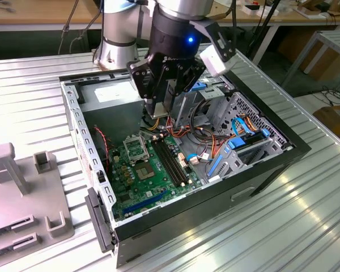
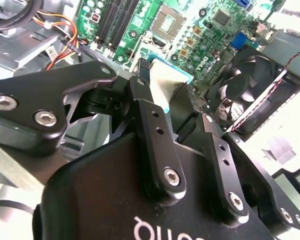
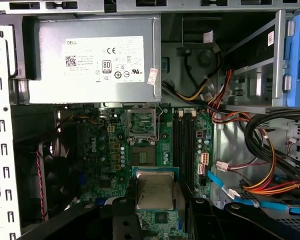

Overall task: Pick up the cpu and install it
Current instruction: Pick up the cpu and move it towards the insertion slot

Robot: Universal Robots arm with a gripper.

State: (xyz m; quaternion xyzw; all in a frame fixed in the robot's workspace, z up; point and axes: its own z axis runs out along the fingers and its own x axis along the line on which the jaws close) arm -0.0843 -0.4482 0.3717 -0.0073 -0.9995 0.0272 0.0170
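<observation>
1. The end effector hangs inside the open computer case, in the air near the socket and well above it.
2. Its fingers are closed partway and pinch the cpu by two opposite edges. Both wrist views show the chip gripped between them.
3. In the first wrist view the cpu shows its dull silver top. It is held off the green motherboard, apart from the socket and not seated in it.
4. In that view a smaller dark square chip on the board shows just below the held cpu, on the side away from the socket.
5. The long black memory slots run just beside the socket, on the exterior view's right of it.
6. The black fan sits on the side of the socket opposite the slots.
7. The grey power supply lies beyond the socket, on the side away from the cpu.
8. The case stands on a ribbed metal table. A grey fixture rests on the table outside the case, well apart from the socket, toward the exterior view's left.
</observation>
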